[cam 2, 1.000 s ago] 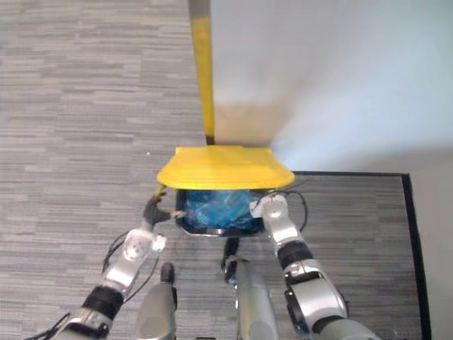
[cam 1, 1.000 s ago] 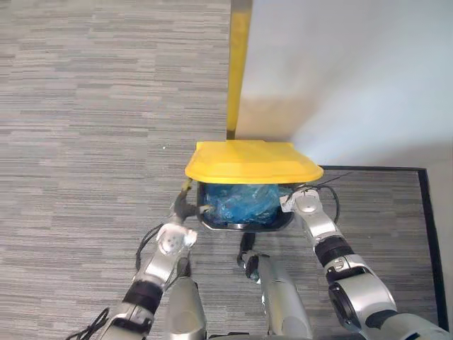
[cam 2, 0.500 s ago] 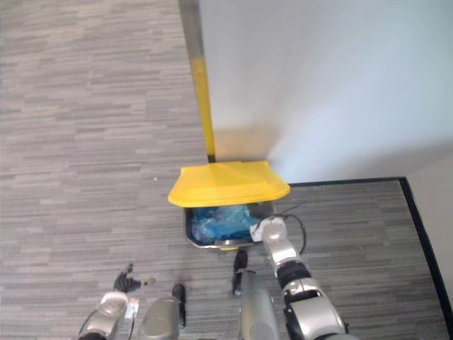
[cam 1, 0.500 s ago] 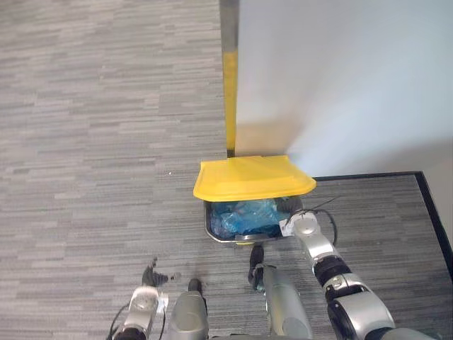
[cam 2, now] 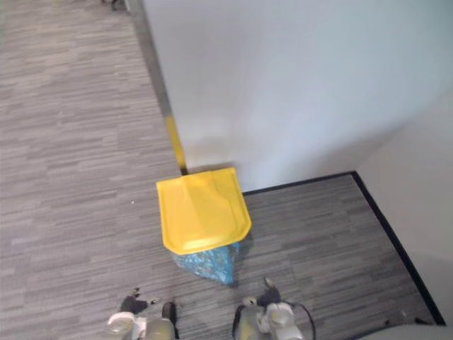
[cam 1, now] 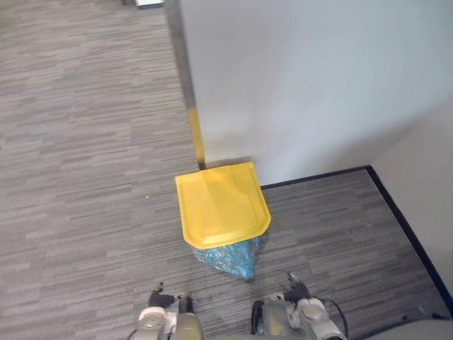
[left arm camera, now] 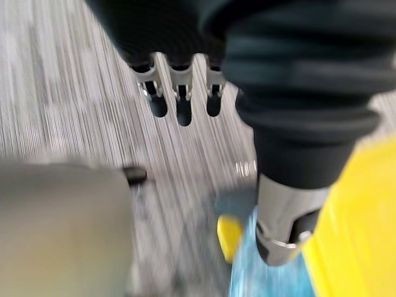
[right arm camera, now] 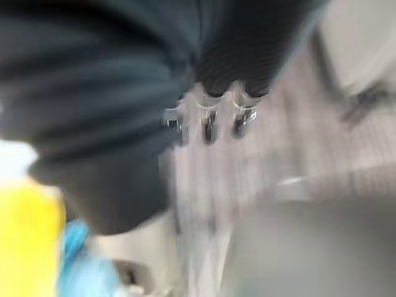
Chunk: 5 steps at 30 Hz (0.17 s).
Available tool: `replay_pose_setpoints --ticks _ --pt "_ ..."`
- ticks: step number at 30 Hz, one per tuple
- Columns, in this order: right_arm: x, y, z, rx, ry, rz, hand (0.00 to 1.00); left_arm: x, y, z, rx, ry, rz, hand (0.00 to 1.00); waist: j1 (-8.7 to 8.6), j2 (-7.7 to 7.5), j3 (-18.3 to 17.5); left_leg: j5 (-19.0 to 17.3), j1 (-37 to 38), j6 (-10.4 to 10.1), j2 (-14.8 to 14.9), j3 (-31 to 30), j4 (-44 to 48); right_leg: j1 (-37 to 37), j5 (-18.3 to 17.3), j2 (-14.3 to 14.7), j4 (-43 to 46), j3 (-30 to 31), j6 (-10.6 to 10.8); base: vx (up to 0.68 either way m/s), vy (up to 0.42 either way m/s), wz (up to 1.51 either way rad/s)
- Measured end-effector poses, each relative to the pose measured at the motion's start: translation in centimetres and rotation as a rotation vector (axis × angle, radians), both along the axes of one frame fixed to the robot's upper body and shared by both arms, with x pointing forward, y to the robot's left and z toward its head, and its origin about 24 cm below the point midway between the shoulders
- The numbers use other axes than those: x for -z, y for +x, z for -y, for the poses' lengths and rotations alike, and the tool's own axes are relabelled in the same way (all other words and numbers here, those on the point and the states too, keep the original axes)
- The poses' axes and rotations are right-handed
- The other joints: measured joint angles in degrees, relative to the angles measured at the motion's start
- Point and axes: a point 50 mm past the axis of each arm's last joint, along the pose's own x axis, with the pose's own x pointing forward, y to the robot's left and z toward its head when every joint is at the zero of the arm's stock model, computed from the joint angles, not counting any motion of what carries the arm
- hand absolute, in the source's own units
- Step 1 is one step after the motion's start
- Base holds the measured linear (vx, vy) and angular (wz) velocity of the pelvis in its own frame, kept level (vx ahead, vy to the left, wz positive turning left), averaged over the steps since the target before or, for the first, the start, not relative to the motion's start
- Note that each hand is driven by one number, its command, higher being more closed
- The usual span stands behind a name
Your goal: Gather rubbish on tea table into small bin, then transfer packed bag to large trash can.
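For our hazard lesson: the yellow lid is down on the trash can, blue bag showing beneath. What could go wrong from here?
The blue bag bulges from under the yellow lid, so the lid may not seat and the bag could tear. The left hand and right hand hang low near the lid; a forward move might knock it.

smooth matt yellow plastic lid point(cam 1: 221, 205), crinkly glossy blue plastic bag point(cam 1: 232, 256), rough grey carpet point(cam 1: 85, 177)
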Motion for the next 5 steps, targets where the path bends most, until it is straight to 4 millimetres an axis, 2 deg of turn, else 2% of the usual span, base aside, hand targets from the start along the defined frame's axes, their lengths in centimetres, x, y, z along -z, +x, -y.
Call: replay_pose_setpoints --ticks 3,5 --pt "0.32 -1.16 0.37 0.037 -0.011 -0.026 0.00 0.10 -0.35 -0.39 -0.004 0.008 -0.011 0.00 0.07 -1.04 -1.0 0.1 -0.3 -0.1 -0.5 -0.4 -0.1 1.0 1.4 -0.1 -3.0 -0.1 1.0 -0.09 0.051 0.05" --pt "0.40 -1.34 0.53 0.062 -0.007 -0.033 0.00 0.23 -0.74 -0.76 -0.009 0.016 -0.026 0.00 0.16 -1.15 -1.1 0.2 -0.3 0.0 -1.1 -0.2 -0.8 1.9 2.7 -0.6 -5.2 0.2 2.0 -0.05 0.080 -0.01"
